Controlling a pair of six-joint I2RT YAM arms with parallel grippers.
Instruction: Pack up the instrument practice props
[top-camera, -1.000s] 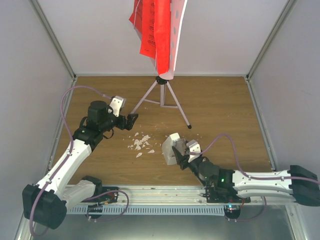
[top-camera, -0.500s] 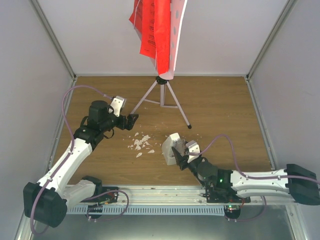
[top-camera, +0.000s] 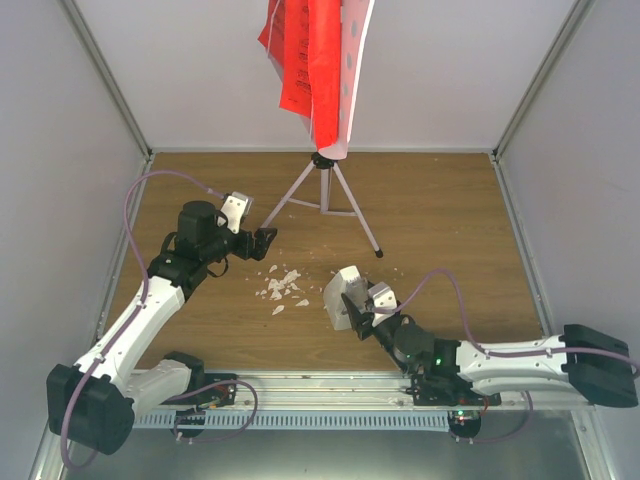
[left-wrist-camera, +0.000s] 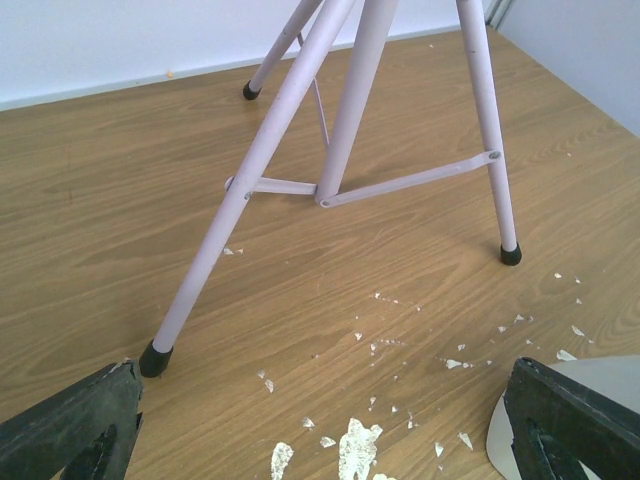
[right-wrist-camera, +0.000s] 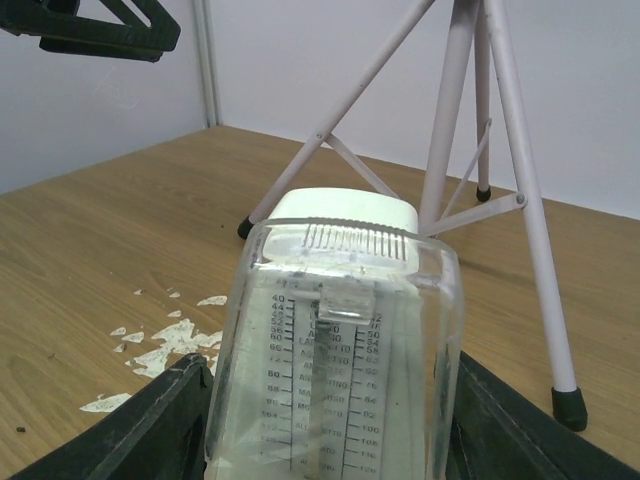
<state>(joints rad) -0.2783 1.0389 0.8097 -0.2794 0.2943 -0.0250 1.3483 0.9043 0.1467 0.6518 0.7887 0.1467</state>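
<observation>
Tripod legs (left-wrist-camera: 250, 180) of the stand rose just beyond my left gripper (top-camera: 266, 241), whose jaws stood wide apart near white crumbs (top-camera: 283, 287) on the table (top-camera: 440, 220). Above, the perforated plate (top-camera: 356, 70) and red sheets (top-camera: 305, 60) ran off the top edge. Right of centre, the metronome (right-wrist-camera: 335, 340) sat between the fingers of my right gripper (top-camera: 357, 313). Its base was cut off, so I could not tell whether they clamped it.
</observation>
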